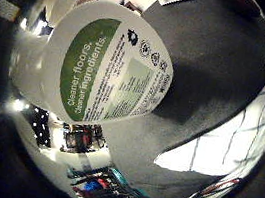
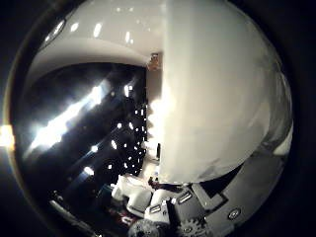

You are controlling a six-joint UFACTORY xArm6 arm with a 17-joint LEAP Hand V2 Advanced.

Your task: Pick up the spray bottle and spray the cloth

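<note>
Spray bottle [image 1: 109, 67] fills palm views, v. close, on desk [image 1: 213, 66]; cloth [image 1: 232, 140] lies beyond. Hand [image 2: 173, 212] fingers: can't tell.

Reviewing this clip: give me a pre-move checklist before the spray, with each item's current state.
1. Spray bottle close to the palm: ok, it fills much of both palm views.
2. Bottle off the dark table: not yet, it still stands there, with its shadow at its base.
3. Cloth in view: ok, a white checked cloth lies on the table beside the bottle's shadow.
4. Hand curled round the bottle: cannot tell, only part of the hand shows.
5. Nozzle aimed at the cloth: cannot tell, nozzle unseen.
</note>
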